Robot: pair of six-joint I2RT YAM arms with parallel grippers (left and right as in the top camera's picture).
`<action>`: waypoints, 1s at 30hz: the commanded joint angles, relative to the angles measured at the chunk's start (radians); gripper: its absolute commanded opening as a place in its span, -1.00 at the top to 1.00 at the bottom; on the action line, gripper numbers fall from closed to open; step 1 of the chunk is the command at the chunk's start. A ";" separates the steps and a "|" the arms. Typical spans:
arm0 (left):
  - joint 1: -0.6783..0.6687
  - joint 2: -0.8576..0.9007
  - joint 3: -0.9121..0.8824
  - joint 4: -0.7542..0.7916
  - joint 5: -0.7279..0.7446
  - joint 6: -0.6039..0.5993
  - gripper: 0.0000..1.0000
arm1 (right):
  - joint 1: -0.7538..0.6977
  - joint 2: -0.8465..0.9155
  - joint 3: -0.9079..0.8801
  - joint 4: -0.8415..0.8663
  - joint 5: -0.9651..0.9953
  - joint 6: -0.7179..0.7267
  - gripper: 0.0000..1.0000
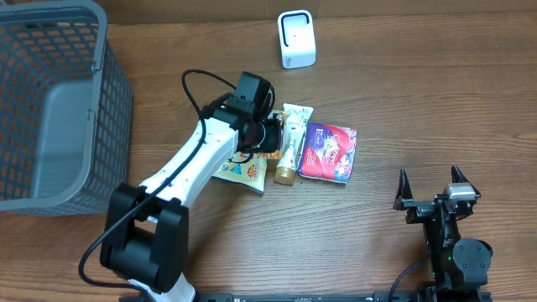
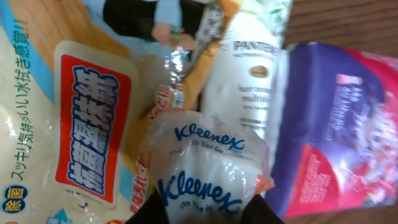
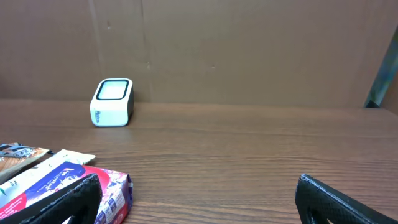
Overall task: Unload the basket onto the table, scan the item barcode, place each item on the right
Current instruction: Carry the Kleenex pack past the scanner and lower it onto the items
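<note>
Scan not yet done. Left claw (image 1: 267, 132) straddles the Kleenex pack (image 2: 205, 177); clamped or not, cannot tell. Pack lies among other packets (image 1: 328, 151) on desk (image 1: 419, 101), well apart from scanner (image 1: 296, 39). Right claw (image 1: 430, 178) apart, empty. Remaining: lift, present barcode.

Observed on the desk (image 1: 403, 92): grey mesh basket (image 1: 50, 109) at the far left and white scanner (image 1: 296, 39) at the rear. Over a touching cluster of cream tube (image 1: 292, 138), purple packet (image 1: 329, 151) and yellow packet (image 1: 242, 173) sits the left pincer (image 1: 270, 134), jaws obscured by its wrist. Well apart, the right pincer (image 1: 430, 186) has jaws spread with nothing between.
</note>
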 commanded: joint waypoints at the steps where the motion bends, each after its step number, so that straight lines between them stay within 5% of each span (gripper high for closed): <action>1: 0.000 0.023 -0.012 0.021 -0.035 -0.024 0.48 | -0.003 -0.008 -0.010 0.006 0.002 -0.001 -1.00; 13: 0.000 0.019 0.210 -0.071 0.067 0.052 0.15 | -0.003 -0.008 -0.010 0.006 0.002 -0.001 -1.00; 16: 0.000 0.019 0.275 -0.129 0.045 0.058 -0.05 | -0.003 -0.008 -0.010 0.005 0.002 -0.001 -1.00; 20: 0.001 0.019 0.313 -0.178 -0.047 0.058 -0.08 | -0.003 -0.008 -0.010 0.006 0.002 -0.001 -1.00; 25: 0.006 0.019 0.362 -0.238 -0.065 0.058 0.22 | -0.003 -0.008 -0.010 0.006 0.002 -0.001 -1.00; 30: 0.002 0.034 0.325 -0.284 -0.114 0.011 0.92 | -0.003 -0.008 -0.010 0.006 0.002 -0.001 -1.00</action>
